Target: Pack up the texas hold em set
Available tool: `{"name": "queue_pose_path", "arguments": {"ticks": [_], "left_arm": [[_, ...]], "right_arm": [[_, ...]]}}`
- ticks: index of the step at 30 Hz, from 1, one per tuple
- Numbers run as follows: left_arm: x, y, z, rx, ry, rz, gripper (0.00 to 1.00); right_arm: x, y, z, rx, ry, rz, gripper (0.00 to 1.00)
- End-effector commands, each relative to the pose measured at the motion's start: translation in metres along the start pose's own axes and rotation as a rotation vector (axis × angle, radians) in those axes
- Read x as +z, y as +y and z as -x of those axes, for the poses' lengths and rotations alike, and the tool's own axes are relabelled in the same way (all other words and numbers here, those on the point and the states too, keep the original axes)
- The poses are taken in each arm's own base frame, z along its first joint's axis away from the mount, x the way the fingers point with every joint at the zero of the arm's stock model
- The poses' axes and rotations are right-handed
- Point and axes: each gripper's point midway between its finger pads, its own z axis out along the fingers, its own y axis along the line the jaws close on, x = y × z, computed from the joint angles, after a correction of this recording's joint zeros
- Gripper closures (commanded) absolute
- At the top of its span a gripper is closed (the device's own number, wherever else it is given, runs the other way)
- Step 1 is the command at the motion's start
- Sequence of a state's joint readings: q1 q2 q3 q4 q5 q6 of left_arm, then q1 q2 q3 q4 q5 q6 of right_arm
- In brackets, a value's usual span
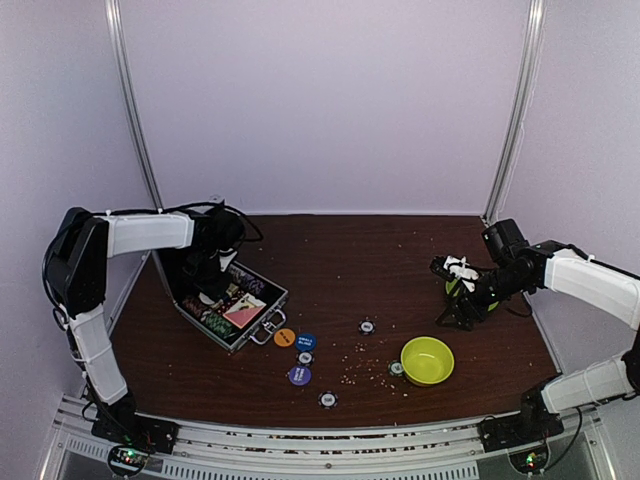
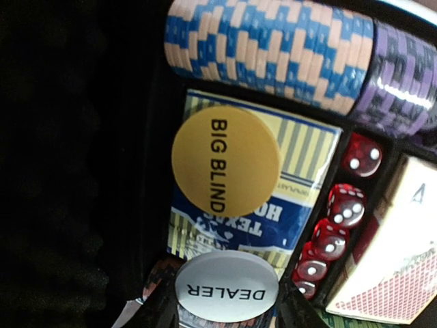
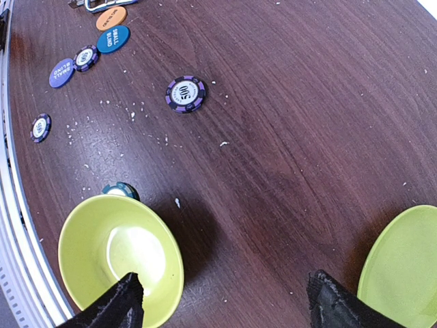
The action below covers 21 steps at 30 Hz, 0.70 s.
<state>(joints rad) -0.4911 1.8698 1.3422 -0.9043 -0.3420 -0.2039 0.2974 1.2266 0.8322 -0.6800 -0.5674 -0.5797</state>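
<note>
**White DEALER button in my left grip, over the open case**

My left gripper (image 2: 225, 304) is closed narrow across the DEALER button (image 2: 227, 287), a finger at each edge, low inside the silver case (image 1: 205, 327). At 12 o'clock from it the BIG BLIND button (image 2: 225, 160) lies flat on a card deck (image 2: 307, 150). Past that, a row of blue-and-cream chips (image 2: 273, 51) stands on edge.

My right gripper (image 3: 225, 307) is spread wide and holds nothing. It hangs above the table (image 3: 307, 150), with the lime bowl (image 3: 119, 256) at 7 o'clock and the lime plate (image 3: 403, 266) at 5. A purple chip (image 3: 185, 93) lies at 11 o'clock, and farther that way are an orange button (image 3: 110, 18) and a blue button (image 3: 113, 39).

I judge these discs light, rigid and slick-faced. Lying flat they offer only a thin rim, so I would take each across its diameter, fingertips right down at the wood. A weak pinch may let one squirt sideways.
</note>
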Motion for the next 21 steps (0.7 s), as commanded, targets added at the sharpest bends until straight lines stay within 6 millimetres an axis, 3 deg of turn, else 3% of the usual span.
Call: {"name": "queue_pose_path", "arguments": {"ticks": [1,13,21], "left_arm": [[-0.003,0.005,0.016,-0.044,-0.070,-0.037,0.57],[0.014,0.009,0.006,-0.040,-0.005,-0.026,0.57],[0.022,0.010,0.004,-0.040,0.020,-0.018,0.49]], "right_arm": [[-0.004,-0.003,0.008,-0.028,-0.007,-0.019,0.17],[-0.003,-0.003,0.006,-0.026,0.002,-0.019,0.17],[-0.002,-0.002,0.005,-0.024,0.009,-0.011,0.17]]}}
